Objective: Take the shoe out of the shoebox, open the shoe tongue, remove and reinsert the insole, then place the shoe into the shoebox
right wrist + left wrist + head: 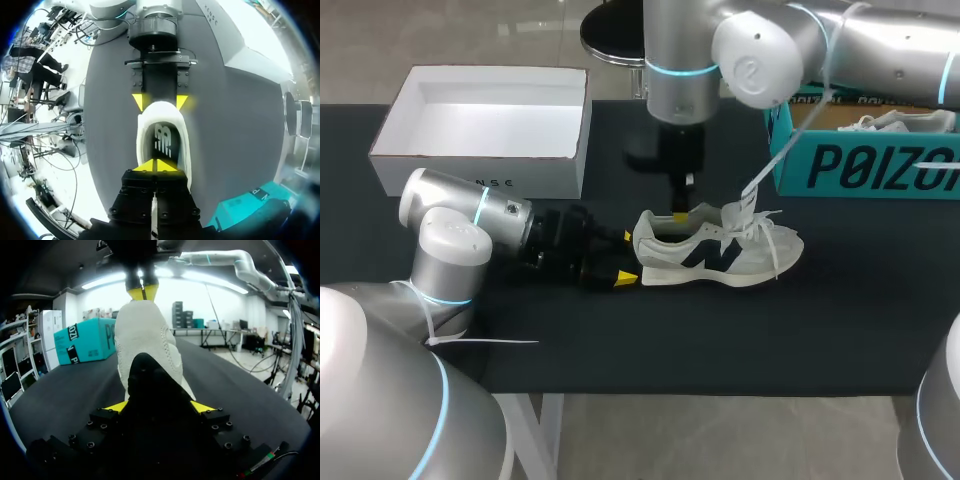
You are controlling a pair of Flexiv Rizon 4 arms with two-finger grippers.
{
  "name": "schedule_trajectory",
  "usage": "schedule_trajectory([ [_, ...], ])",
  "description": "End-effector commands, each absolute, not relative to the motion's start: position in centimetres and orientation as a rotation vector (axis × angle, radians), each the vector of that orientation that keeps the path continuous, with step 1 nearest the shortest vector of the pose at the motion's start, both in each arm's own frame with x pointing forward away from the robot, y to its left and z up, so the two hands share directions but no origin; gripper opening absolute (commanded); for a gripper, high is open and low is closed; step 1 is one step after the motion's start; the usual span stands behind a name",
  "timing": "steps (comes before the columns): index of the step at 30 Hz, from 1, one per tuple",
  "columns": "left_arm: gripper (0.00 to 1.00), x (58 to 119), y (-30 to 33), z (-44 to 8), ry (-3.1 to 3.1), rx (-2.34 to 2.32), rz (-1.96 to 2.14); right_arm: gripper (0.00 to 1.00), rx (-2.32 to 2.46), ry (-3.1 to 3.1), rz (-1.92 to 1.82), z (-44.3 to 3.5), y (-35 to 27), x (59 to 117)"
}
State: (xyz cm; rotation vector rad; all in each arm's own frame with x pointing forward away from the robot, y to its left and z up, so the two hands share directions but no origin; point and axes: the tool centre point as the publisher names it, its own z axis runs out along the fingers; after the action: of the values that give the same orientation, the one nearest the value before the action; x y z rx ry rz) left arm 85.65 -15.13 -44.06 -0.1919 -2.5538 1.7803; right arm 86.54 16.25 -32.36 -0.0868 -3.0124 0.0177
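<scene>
A white and grey shoe with a dark logo lies on its sole on the black table, toe to the right. My left gripper holds its heel, one yellow fingertip on each side of the heel. My right gripper comes down from above into the shoe's opening. Its tips are pressed together around the middle of the opening, short of the tongue. The dark insole shows just ahead of them. I cannot see anything pinched between them. The white shoebox stands open at the back left.
A teal box holding another white shoe sits at the back right, close behind my right arm. The shoe's loose laces stick up near the toe. Bare black table lies in front of the shoe.
</scene>
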Motion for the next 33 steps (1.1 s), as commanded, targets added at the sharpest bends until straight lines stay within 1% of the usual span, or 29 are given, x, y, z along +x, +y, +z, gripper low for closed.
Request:
schedule_trajectory([
  [1, 0.00, 85.7, -15.1, -44.3, -2.554, -0.192, 1.778, 0.00, -0.103, -3.000, -0.007, -33.8, 15.2, 86.8],
  [10, 0.00, 85.7, -15.1, -44.3, -2.554, -0.192, 1.778, 0.00, -0.150, -2.973, -0.026, -35.5, 14.1, 87.4],
  [33, 0.00, 85.7, -15.1, -44.3, -2.554, -0.192, 1.778, 0.00, -0.128, -2.932, 0.053, -37.5, 13.3, 89.9],
])
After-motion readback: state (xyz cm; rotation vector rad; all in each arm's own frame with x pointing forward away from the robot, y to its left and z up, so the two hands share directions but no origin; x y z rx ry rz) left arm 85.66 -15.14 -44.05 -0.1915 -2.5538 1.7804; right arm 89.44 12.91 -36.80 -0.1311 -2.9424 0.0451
